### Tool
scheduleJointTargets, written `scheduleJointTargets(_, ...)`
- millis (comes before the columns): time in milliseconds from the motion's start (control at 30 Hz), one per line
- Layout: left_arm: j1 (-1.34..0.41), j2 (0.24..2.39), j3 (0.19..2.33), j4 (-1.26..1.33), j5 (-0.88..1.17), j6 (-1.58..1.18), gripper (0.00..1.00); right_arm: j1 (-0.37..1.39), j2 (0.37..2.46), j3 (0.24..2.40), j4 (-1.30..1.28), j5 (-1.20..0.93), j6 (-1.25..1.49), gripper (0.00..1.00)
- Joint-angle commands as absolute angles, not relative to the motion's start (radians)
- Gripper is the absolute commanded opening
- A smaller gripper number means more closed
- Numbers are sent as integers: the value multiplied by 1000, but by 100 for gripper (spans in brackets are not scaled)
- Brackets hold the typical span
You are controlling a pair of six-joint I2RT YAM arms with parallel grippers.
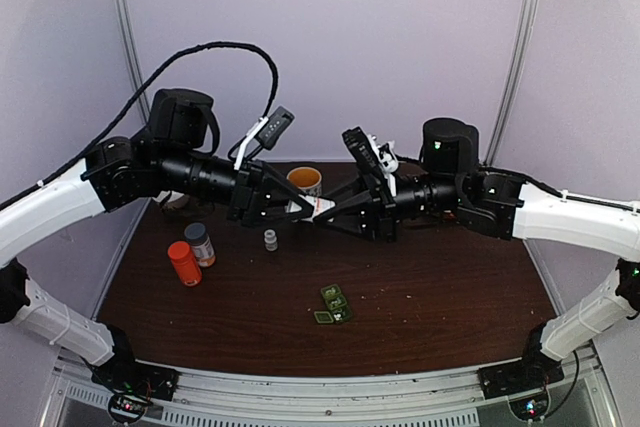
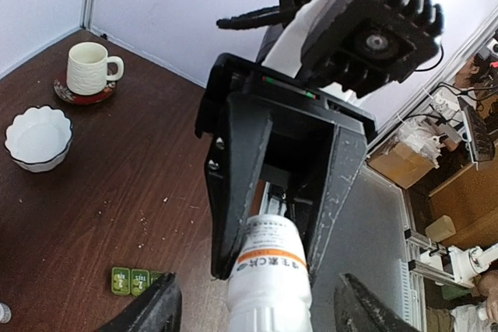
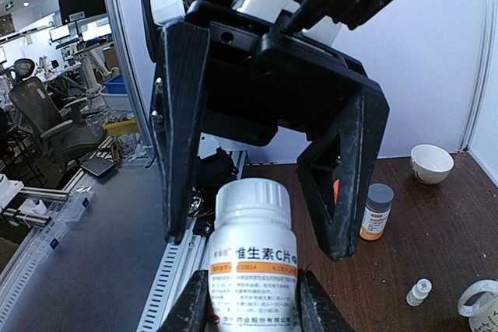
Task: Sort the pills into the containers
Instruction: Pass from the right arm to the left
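Gripping a white bottle (image 3: 253, 270) by its labelled body, the right gripper (image 2: 268, 263) is clamped tight on it, mid-air over the dark table (image 1: 450, 287). Left gripper (image 3: 258, 245) faces it head-on. Its jaws are spread wider than the bottle's white cap (image 3: 253, 198), one on either side, with nothing held.

Pill box (image 1: 334, 305) lies on the table toward the near edge, roughly centre — below and well apart from both grippers. It's small, flat and dark green. The left wrist view shows its square compartments side by side in a short row. Can't tell if the lids are open or what's inside — too small.

An orange bottle (image 1: 184, 263), a grey-capped bottle (image 1: 200, 244) and a tiny vial (image 1: 270, 240) stand to its left, further back.
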State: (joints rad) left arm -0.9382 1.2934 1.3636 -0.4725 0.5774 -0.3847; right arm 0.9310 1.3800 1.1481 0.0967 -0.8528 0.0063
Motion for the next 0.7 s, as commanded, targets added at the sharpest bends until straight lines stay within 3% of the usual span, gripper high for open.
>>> scheduleJointTargets(0,-941,1320,1376,-450,628,-396,70,930,1352,1131,144,-829,19,0)
scheduleJointTargets(167,-942,1308,1364,-434,614,-382,34,930,1353,1130,150,-831,24,0)
scheduleJointTargets(300,-942,1288,1356,-429,576,-374,14,930,1350,1125,155,-827,22,0)
scheduleJointTargets(367,-941,1292,1370,-463,560,-357,8,930,1346,1118,161,-815,21,12)
scheduleJointTargets(533,-937,1314,1422,-593,436,-323,8,930,1332,1080,187,-762,16,53)
scheduleJointTargets(667,-912,1356,1474,-758,255,-322,9,927,1310,1032,206,-682,14,73)
